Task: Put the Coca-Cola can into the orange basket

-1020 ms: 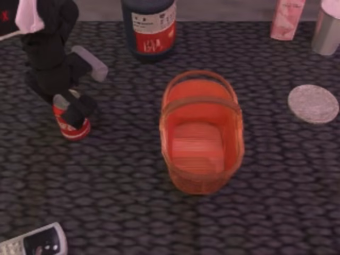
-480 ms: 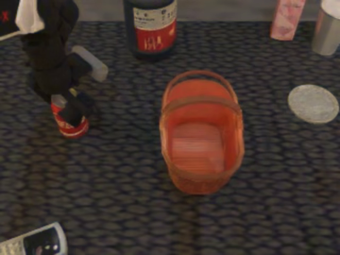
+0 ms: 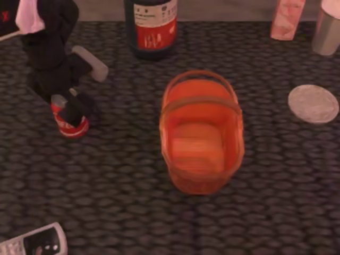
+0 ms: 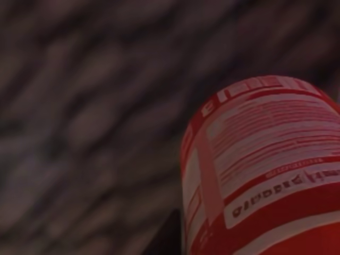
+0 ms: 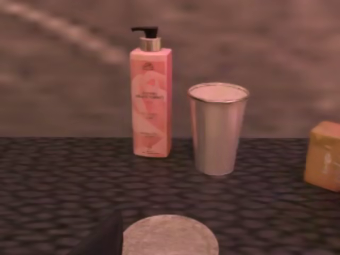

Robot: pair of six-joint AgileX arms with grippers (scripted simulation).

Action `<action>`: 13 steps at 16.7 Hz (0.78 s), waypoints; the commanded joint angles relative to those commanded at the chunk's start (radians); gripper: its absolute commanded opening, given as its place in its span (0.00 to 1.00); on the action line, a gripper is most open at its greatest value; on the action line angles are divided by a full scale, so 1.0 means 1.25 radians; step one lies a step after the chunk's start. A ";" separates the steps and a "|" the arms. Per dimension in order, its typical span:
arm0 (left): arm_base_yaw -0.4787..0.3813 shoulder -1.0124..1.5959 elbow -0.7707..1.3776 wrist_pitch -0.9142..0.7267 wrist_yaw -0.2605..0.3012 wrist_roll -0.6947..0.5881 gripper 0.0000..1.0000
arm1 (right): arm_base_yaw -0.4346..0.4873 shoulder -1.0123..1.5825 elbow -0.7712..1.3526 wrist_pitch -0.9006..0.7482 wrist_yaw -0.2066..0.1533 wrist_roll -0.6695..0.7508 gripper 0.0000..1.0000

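The Coca-Cola can (image 3: 73,127) stands upright on the dark woven mat at the left; its red side with white print fills the left wrist view (image 4: 265,170). My left gripper (image 3: 70,109) comes down over the can's top and is shut on it, and one dark finger (image 4: 170,236) lies against the can's side. The orange basket (image 3: 236,138) sits mid-table to the can's right, empty, with its hoop handle (image 3: 199,101) across it. My right gripper (image 5: 106,241) is outside the top view and shows only as a dark edge in its own wrist view.
A large dark bottle (image 3: 154,26) stands at the back, behind the basket. At the back right are a pink pump bottle (image 3: 287,18), a metal cup (image 3: 326,29) and a round grey disc (image 3: 313,103). A phone (image 3: 37,241) lies front left. An orange block (image 5: 324,154) stands by the cup.
My left gripper has shifted slightly left over the can and closed in on it; the can has nudged a little up-left. The basket has not moved.
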 joint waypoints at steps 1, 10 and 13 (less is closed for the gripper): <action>0.000 0.000 0.000 0.000 0.000 0.000 0.00 | 0.000 0.000 0.000 0.000 0.000 0.000 1.00; -0.033 -0.010 -0.063 0.356 0.275 -0.115 0.00 | 0.000 0.000 0.000 0.000 0.000 0.000 1.00; -0.049 -0.023 -0.113 0.591 0.435 -0.190 0.00 | 0.000 0.000 0.000 0.000 0.000 0.000 1.00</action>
